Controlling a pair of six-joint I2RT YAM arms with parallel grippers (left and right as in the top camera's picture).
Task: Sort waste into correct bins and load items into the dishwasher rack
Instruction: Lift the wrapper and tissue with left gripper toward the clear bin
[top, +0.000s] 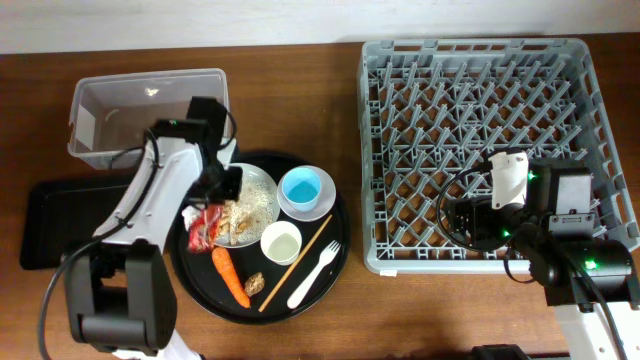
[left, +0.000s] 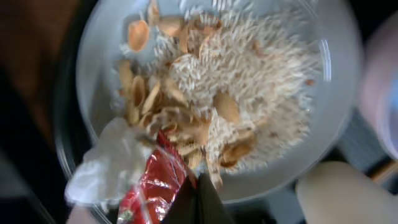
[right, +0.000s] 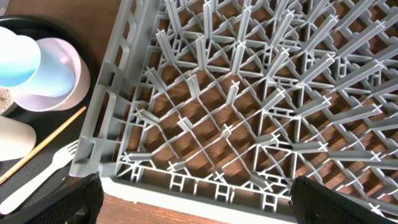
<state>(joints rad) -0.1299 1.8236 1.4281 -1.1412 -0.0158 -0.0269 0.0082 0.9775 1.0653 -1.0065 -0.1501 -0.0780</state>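
- the step in hand looks to be the waste sorting, early on: the left jaws are pressed together on the lower edge of the crumpled red wrapper (left: 155, 186), at the rim of the round white plate (left: 336, 93).
- whether the wrapper is already clear of the plate cannot be told from the pictures.
- a small white wad (left: 102, 168) lies touching the wrapper on one side, and the beige crumbly food scraps (left: 236, 99) are spread over the plate just beyond both.
- the plate stands on the large round black tray (top: 335, 265) along with the small pale-blue cup (top: 302, 187), the small white cup (top: 281, 241), the orange carrot (top: 230, 277), the small brown lump (top: 254, 284), the white plastic fork (top: 312, 275) and the thin wooden chopstick (top: 298, 262).
- the next move calls for a clean lift of the wrapper, then a carry to a bin: the clear plastic tub (top: 90, 125) is just behind the round tray, and the shallow black tray (top: 45, 225) lies on the bench beside it.
- which of the two bins takes wrappers the pictures do not tell.
- the wad may cling and ride up with the wrapper, so the lift wants to be slow enough to show that.
- the right jaws are spread wide and hold nothing, above the near corner of the dishwasher rack (top: 480, 60), where no item is loaded yet.
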